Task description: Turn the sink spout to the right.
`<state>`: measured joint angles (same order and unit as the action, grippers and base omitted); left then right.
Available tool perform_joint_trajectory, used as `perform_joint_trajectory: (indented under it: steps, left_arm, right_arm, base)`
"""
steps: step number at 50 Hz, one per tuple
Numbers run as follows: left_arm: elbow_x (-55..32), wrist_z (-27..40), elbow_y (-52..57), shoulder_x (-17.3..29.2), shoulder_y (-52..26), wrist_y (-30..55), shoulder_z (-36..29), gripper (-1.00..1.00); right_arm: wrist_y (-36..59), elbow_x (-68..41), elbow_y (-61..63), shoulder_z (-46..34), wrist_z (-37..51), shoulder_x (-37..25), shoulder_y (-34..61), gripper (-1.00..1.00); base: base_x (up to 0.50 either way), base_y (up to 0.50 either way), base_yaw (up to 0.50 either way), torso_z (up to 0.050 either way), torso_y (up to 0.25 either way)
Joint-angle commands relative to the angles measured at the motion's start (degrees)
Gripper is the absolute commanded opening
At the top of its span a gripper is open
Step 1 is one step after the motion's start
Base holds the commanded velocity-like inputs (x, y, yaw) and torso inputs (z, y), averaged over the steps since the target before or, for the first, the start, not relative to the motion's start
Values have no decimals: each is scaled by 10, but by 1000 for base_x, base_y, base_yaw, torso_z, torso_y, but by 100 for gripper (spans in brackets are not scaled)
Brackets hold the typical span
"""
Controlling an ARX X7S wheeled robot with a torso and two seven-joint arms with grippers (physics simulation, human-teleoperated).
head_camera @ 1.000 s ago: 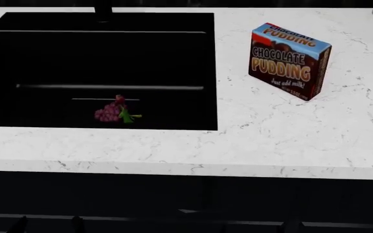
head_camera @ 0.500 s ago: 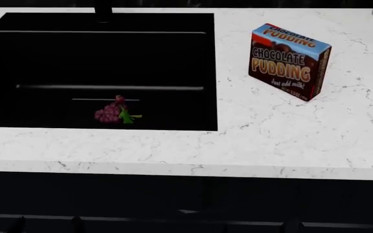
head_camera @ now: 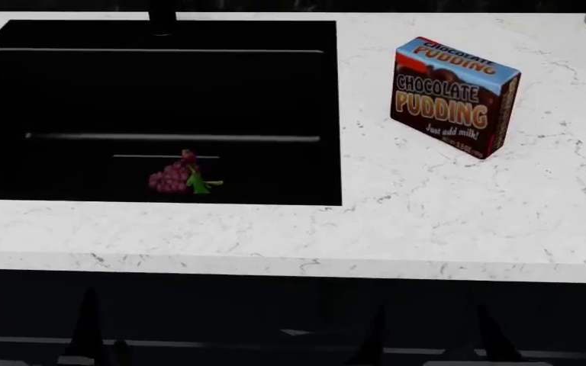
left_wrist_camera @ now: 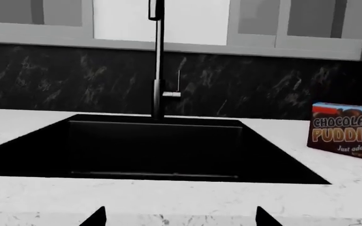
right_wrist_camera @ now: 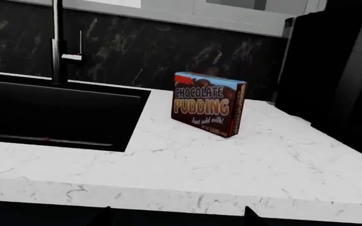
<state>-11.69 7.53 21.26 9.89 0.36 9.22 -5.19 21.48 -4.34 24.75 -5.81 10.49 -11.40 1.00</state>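
Note:
The sink spout [left_wrist_camera: 158, 56] is a slim black tube rising behind the sink [left_wrist_camera: 156, 146], with its base at the head view's far edge [head_camera: 161, 19]. It also shows in the right wrist view as the sink spout [right_wrist_camera: 58, 42], behind the sink [right_wrist_camera: 55, 113]. My left gripper [left_wrist_camera: 179, 219] is open and empty, low in front of the counter edge, far short of the spout. My right gripper [right_wrist_camera: 176, 219] is also open and empty, below the counter front. In the head view the left gripper [head_camera: 33, 320] and right gripper [head_camera: 430, 335] show as dark spikes against the dark cabinet front.
A small silver lever [left_wrist_camera: 171, 94] sticks out beside the spout. A bunch of grapes [head_camera: 181, 177] lies in the sink [head_camera: 69, 91]. A chocolate pudding box [head_camera: 454, 95] stands on the white marbled counter [head_camera: 426, 221] to the right. A tall black appliance [right_wrist_camera: 338, 70] stands at the far right.
Both grippers' fingers have risen into the bottom of the head view in front of the cabinet. The spout, grapes and box have not moved.

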Motion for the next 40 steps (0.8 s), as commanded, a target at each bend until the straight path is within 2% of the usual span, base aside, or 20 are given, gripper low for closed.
perform_joint_trajectory:
  steps: [1, 10, 25, 40]
  left_arm:
    - [-20, 24, 91, 25, -20, 71, 15, 100]
    - [-32, 33, 114, 46, -27, 91, 36, 100]
    - [-59, 53, 169, 69, -48, 134, 71, 100]
    - [-72, 69, 202, 88, -90, 176, 88, 100]
  right_arm:
    - [88, -7, 110, 31, 9, -33, 1, 100]
    - [140, -18, 172, 77, 18, -54, 2, 100]
    - [229, -12, 235, 87, 21, -90, 51, 100]
    - [278, -16, 259, 102, 21, -111, 106, 100]
  base:
    - [0, 0, 0, 0, 0]
    - [0, 0, 0, 0, 0]
    - [0, 0, 0, 0, 0]
    - [0, 0, 0, 0, 0]
